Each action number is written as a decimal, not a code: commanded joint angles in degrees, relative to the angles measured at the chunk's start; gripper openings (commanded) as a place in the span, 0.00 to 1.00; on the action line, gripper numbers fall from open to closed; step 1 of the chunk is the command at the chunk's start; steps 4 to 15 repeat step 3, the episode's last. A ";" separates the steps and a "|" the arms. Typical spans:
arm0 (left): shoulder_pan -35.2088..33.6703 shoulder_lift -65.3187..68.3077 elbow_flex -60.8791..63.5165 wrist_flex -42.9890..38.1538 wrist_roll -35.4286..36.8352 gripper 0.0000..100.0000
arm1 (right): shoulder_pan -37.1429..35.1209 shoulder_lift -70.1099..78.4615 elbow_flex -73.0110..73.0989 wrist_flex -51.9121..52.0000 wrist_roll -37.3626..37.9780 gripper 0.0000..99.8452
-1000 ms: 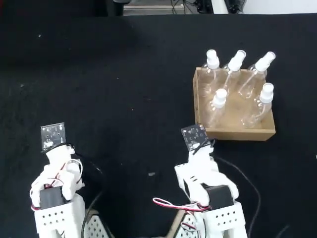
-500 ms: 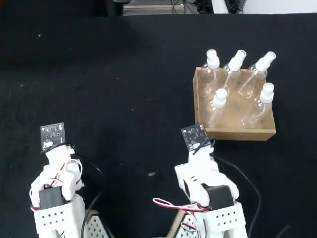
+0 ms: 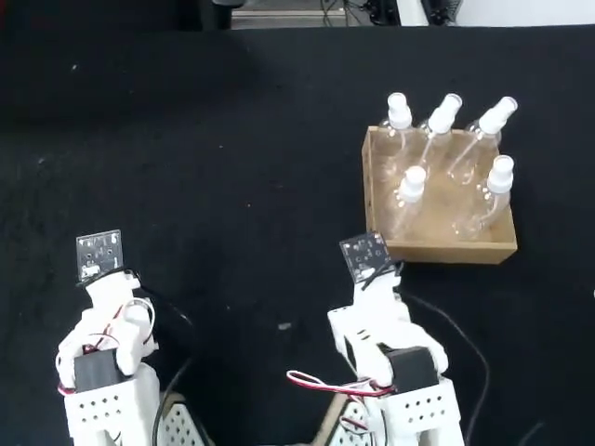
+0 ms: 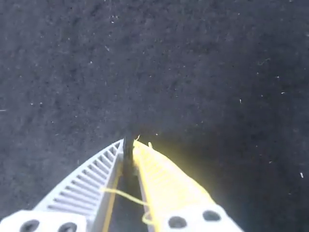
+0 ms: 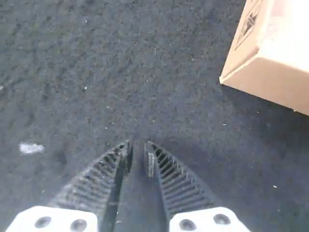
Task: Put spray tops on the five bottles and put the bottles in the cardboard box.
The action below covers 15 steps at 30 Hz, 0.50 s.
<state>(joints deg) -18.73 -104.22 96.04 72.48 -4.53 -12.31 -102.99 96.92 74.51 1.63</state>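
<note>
The cardboard box [image 3: 437, 249] stands at the right of the black table. Several clear bottles lean inside it, each with a white spray top, such as the front ones [image 3: 401, 200] [image 3: 483, 200] and the back ones [image 3: 437, 130]. My left arm [image 3: 102, 344] is folded at the near left edge. Its gripper [image 4: 129, 143] is shut, empty, and points down at bare cloth. My right arm [image 3: 386, 344] is folded near the box's front left corner. Its gripper [image 5: 137, 146] is shut with a thin gap, holding nothing. A corner of the box [image 5: 270, 58] lies just beyond it.
Black cloth [image 3: 204, 167] covers the whole table. A small white speck [image 3: 284, 326] lies between the two arms, and the speck [image 5: 31, 148] is off to the side of the right fingers. Cables trail from the right arm's base [image 3: 465, 344].
</note>
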 commanded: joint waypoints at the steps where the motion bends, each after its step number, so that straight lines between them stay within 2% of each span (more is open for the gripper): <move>1: -0.66 -0.18 1.27 0.26 -0.44 0.03 | 1.23 -5.58 -0.40 0.44 0.18 0.01; 15: -0.66 -0.18 1.27 0.26 -0.44 0.03 | 1.23 -5.58 -0.40 0.44 0.18 0.01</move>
